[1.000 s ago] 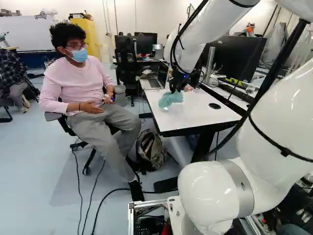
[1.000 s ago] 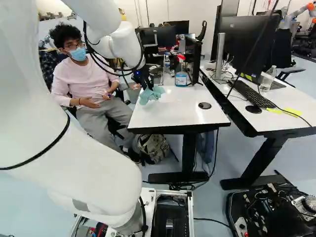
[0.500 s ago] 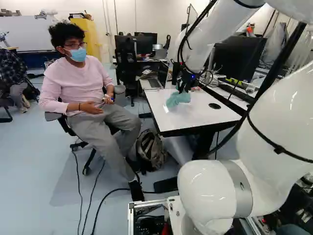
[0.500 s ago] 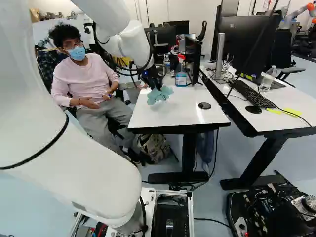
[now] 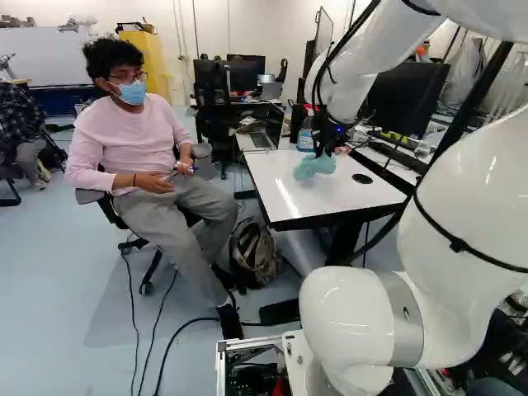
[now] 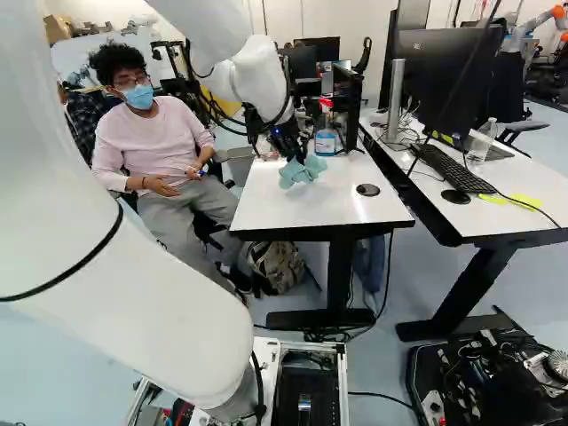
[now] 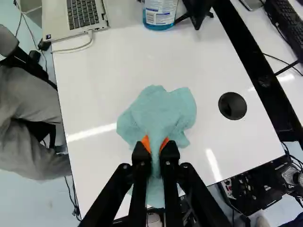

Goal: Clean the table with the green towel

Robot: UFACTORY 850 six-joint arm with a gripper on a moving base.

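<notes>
Over the tabletop (image 7: 90, 66), near its round hole (image 7: 232, 105), the claw (image 7: 155, 144) pinches the green towel (image 7: 163, 111), wiping probably underway, though how much is done or left cannot be told.

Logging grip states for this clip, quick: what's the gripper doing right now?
Gripper: closed on the green towel, cloth pinched between both orange pads.
</notes>
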